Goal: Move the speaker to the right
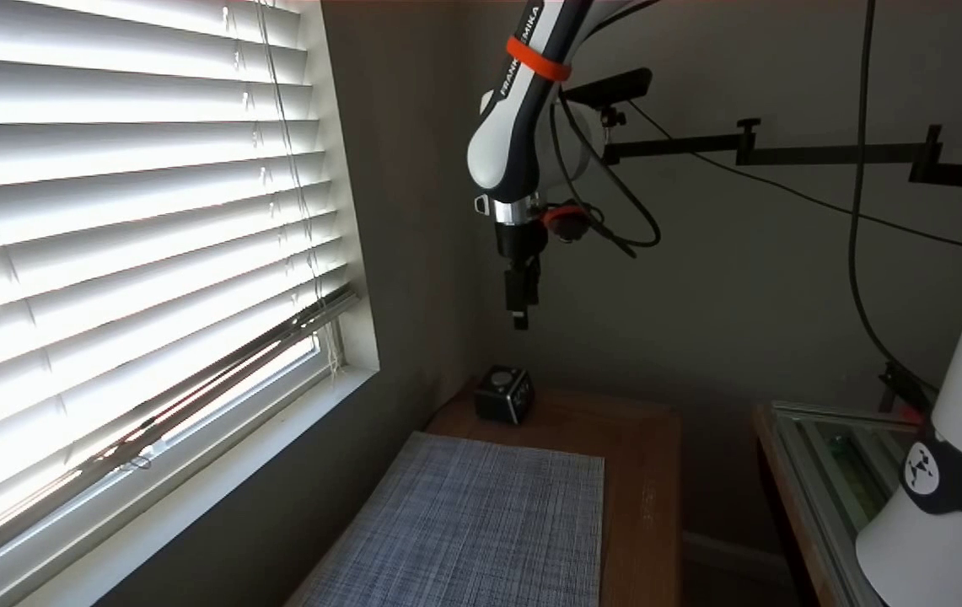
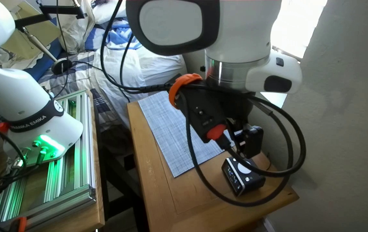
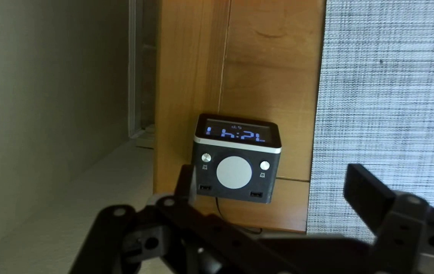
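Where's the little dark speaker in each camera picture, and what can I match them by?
In an exterior view: speaker just below centre, grey mat lower in the picture.
In an exterior view: speaker lower right, grey mat to its upper left.
In the wrist view: speaker near the middle, grey mat to its right.
Shared landmark: the grey mat, in all three.
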You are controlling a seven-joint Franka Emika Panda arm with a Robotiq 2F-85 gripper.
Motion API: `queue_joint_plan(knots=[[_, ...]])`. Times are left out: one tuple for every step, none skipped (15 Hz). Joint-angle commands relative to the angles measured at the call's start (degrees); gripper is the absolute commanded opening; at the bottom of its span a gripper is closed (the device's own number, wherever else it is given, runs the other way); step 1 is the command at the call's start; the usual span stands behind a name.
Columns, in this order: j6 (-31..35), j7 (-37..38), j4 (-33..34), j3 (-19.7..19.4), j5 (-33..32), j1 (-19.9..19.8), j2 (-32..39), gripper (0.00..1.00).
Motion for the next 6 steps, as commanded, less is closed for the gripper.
queue_joint_plan(knots=[[-0.1, 0.2, -0.3, -0.3, -0.2, 0.4, -0.5, 1.0], [-0.1, 0.3, -0.6, -0.4, -0.3, 0.5, -0.7, 1.0], [-0.1, 0.3, -0.7, -0.5, -0.3, 0.5, -0.9, 1.0], [-0.1, 0.3, -0.7, -0.5, -0.3, 0.6, -0.9, 1.0], [-0.1, 0.3, -0.7, -0.5, -0.3, 0.6, -0.9, 1.0], [-0.1, 0.3, -0.7, -0.5, -0.3, 0.6, -0.9, 1.0]])
